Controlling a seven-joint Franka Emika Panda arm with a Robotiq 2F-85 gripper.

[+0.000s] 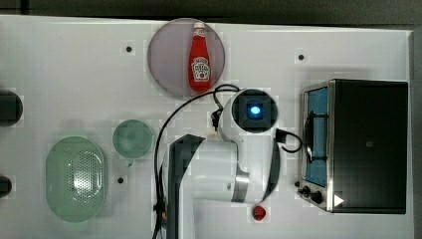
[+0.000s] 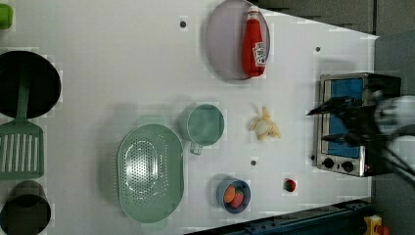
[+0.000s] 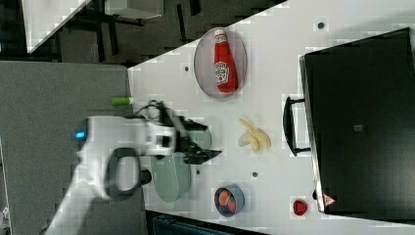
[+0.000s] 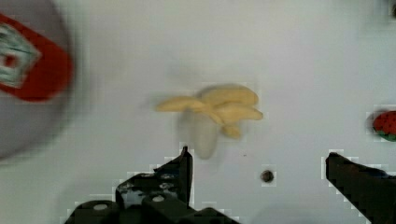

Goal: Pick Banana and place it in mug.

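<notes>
We are holding hand [image 4: 257,161] wide open, gripping nothing, above peeled banana [image 4: 217,112] lying on tabletop [image 4: 303,56]; mug [image 2: 204,125] is standing well apart beside basket [image 2: 150,171].

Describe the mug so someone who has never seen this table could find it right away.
In the left view, start at the big oval perforated green basket on the white table. The mug stands just beside it, on the left view's right. It is a small, round, pale-green cup with a stubby handle, far smaller than the basket and without holes.
</notes>
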